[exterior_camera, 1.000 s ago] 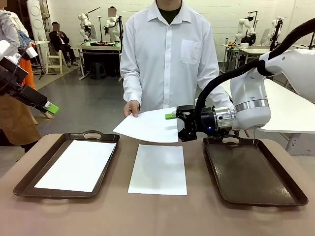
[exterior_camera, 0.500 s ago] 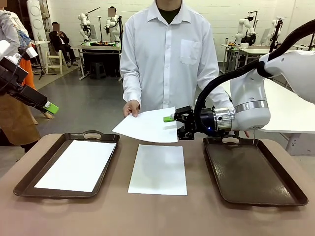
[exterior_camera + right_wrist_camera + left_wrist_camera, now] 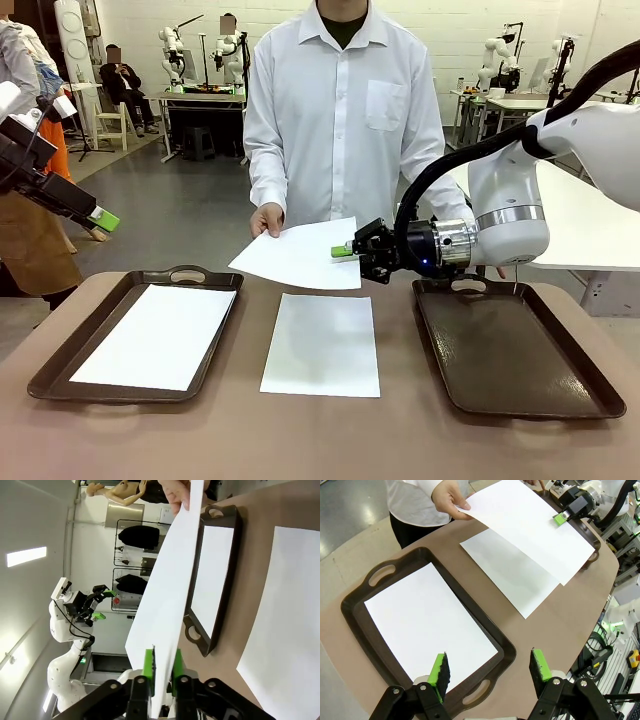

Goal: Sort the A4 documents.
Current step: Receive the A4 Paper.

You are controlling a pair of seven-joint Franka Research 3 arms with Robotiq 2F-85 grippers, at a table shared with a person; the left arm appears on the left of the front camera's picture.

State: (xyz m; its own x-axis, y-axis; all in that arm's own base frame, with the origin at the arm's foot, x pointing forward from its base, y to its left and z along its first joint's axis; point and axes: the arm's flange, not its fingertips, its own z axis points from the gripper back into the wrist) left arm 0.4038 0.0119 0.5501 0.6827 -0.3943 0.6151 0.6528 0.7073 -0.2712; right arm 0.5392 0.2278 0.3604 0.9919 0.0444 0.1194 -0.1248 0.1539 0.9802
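The right claw (image 3: pixel 343 251) has clamped onto the held-out sheet (image 3: pixel 298 256); left claw (image 3: pixel 490 665) gapes wide, empty.

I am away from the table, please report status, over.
Right gripper shut on the handed sheet; person's hand holds its far corner. Left gripper open, facing the left tray. Path to right tray unblocked.

White-painted brick wall (image 3: pixel 440 30) at the back, glossy grey floor (image 3: pixel 190 210), white chair (image 3: pixel 108 125) far left, workbench (image 3: pixel 200 98) beside it, white table (image 3: pixel 590 235) at right, bright strip light (image 3: pixel 27 556).
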